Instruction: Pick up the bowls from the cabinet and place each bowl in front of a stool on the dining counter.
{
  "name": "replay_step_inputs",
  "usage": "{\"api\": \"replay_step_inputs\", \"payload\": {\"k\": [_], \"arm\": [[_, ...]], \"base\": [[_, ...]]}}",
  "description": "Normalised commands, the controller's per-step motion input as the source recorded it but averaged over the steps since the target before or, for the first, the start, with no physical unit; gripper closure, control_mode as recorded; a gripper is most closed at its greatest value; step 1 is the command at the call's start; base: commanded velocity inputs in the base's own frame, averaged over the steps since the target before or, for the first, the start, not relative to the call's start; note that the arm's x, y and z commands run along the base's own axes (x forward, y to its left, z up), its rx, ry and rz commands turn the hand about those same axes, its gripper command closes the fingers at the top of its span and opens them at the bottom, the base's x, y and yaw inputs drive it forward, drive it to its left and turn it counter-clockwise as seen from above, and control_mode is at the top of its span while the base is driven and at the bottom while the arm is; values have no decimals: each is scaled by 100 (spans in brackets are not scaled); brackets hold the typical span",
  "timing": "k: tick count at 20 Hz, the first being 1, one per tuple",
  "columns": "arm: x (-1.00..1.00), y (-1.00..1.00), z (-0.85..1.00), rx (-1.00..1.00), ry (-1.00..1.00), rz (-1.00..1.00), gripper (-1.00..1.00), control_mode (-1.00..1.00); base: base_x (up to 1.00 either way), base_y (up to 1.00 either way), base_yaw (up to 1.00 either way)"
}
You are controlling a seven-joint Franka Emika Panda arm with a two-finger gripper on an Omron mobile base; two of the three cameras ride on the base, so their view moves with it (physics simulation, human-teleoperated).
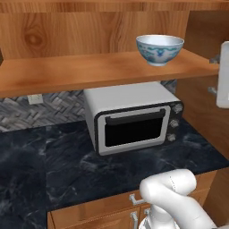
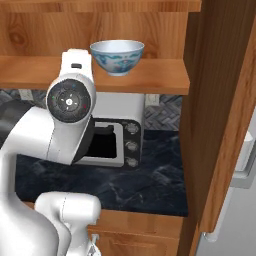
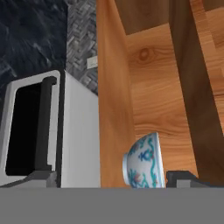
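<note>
Bowl (image 1: 159, 49) first: we see a deep white one with blue-green patterning outside and a narrow foot, upright on the cabinet (image 1: 67, 74) shelf, directly above the toaster oven (image 1: 134, 117). In the hand view our gripper (image 3: 111, 178) faces the bowl's side, jaws spread wide, grasping nothing.

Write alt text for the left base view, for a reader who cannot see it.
A white bowl with blue patterning sits upright on the wooden shelf of the cabinet, towards its right end. Below it a silver toaster oven stands on a black marble counter, and the robot's white arm rises at the lower right.
</note>
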Motion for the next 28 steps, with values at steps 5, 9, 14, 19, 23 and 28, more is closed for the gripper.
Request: {"api": "replay_step_inputs", "payload": {"k": [5,9,14,19,23,28], "arm": [[36,0,39,0,0,0,-100,-100],[42,0,36,0,0,0,-100,-100],[41,0,2,0,0,0,-100,-100],[37,-3,-13,0,-3,0,-100,-100],[45,-13,-1,0,0,0,-100,-100],[48,-13,0,0,0,1,-100,-100]], "base": [[0,0,0],[0,0,0],[0,0,0],[0,0,0],[0,0,0],[0,0,0]]}}
